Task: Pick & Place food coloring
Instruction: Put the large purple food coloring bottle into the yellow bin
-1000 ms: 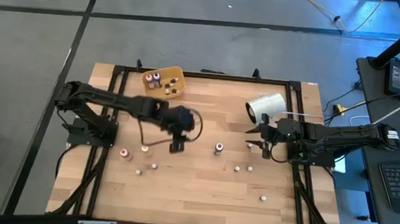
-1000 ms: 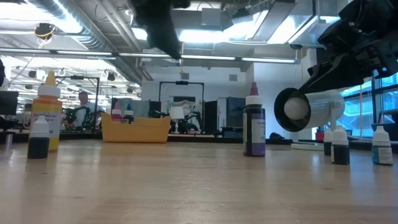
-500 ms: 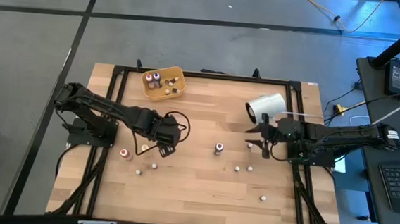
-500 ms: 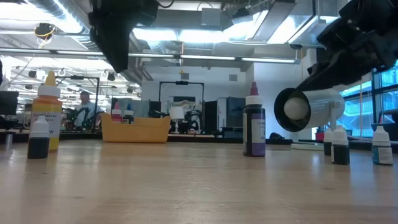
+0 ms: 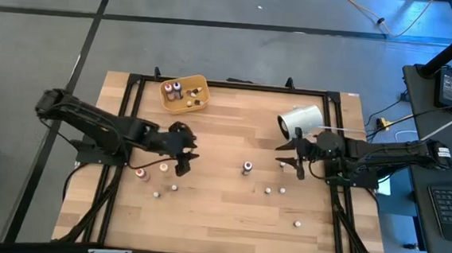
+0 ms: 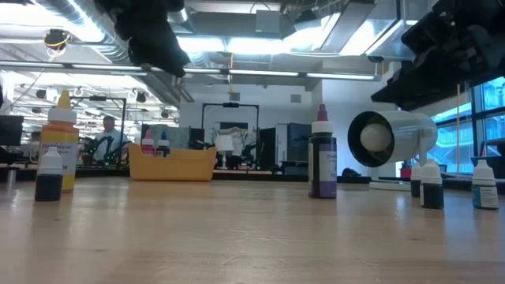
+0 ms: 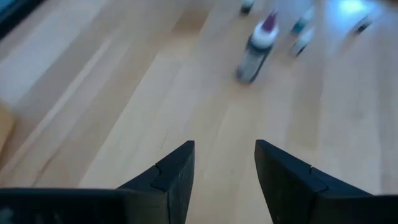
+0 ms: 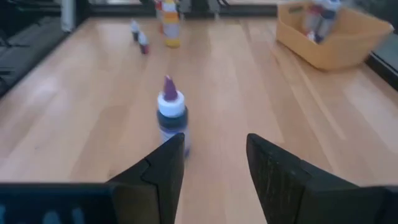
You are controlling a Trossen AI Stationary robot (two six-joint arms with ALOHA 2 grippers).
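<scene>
High view had a few tiny pale-capped food coloring bottles [image 5: 180, 92] in the yellow-orange plastic tray [image 5: 199, 84], most were left scattered, left gripper [image 5: 185, 163] and right gripper [image 5: 287, 157] both apart and empty.

Pale matt wood-plank table [image 5: 220, 214], glossy yellow plastic tray [image 5: 200, 85], smooth white cylinder [image 5: 305, 118]

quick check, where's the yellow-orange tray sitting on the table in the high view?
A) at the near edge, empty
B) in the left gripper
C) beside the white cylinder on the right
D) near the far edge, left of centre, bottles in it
D: the tray sits at the table's far edge, left of centre, with several small bottles inside; no gripper is on it, and the white cylinder lies well off to its right.
</scene>
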